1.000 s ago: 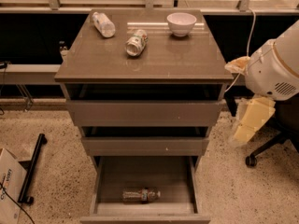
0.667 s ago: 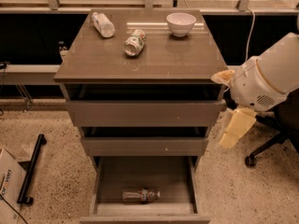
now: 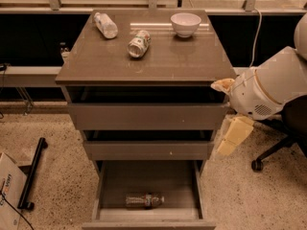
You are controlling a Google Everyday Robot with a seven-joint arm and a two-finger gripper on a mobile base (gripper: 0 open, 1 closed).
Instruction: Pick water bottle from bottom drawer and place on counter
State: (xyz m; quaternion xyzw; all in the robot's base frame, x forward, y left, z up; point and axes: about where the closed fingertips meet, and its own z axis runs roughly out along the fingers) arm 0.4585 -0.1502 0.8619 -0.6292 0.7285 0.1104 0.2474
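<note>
A: Where is the gripper (image 3: 223,118)?

B: At the right side of the cabinet, level with the two upper drawers and well above the bottle (image 3: 144,200). Its two cream fingers stand apart and hold nothing.

A: And the bottle?

B: It lies on its side in the open bottom drawer (image 3: 111,186), close to the near wall, about in the middle, with its long axis left to right. Nothing else is in this drawer.

A: How should the reach go?

B: I think the gripper should go left and down and enter from above, on the near side, because the middle drawer front hangs over the far part. The fingers should close across the ribbed body, not along it. The bottle can roll, so a slow closing is safer.

A: Is there place on the counter (image 3: 187,61)?

B: Yes, the near half is free. A bowl (image 3: 185,24) stands far right and looks empty. A white-label bottle (image 3: 105,25) lies far left, with a green-label can (image 3: 138,43) near it. The upper drawers are a little open, but dark inside, so I cannot tell their contents.
</note>
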